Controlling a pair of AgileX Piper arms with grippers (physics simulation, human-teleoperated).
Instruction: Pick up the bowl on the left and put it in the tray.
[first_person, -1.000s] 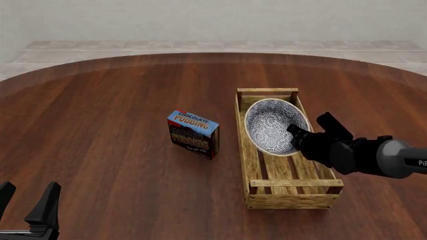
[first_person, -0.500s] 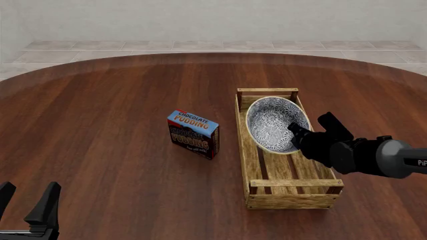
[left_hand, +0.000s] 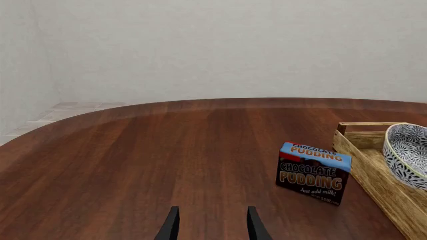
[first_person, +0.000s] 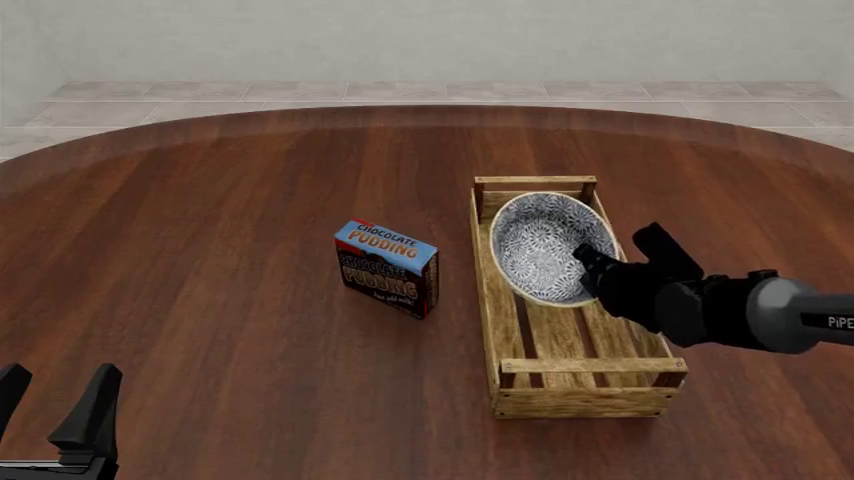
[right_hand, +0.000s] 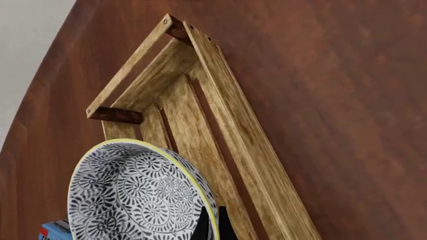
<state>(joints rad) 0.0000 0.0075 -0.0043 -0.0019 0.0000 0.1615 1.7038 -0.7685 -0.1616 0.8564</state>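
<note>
Placing step: bowl pinched at its rim by right gripper, tilted over tray. Next, lowering and release are called for. Left gripper is spread, idle.

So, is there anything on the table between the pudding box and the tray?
No. In the front view only bare wooden table lies between the pudding box and the tray; the left wrist view shows the same narrow gap, with nothing in it.

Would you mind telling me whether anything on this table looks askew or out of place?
Only the blue-and-white patterned ceramic bowl: it sits steeply tilted in the far half of the light-wood slatted tray, its rim pinched by the right end effector. Nothing looks spilled or damaged.
</note>
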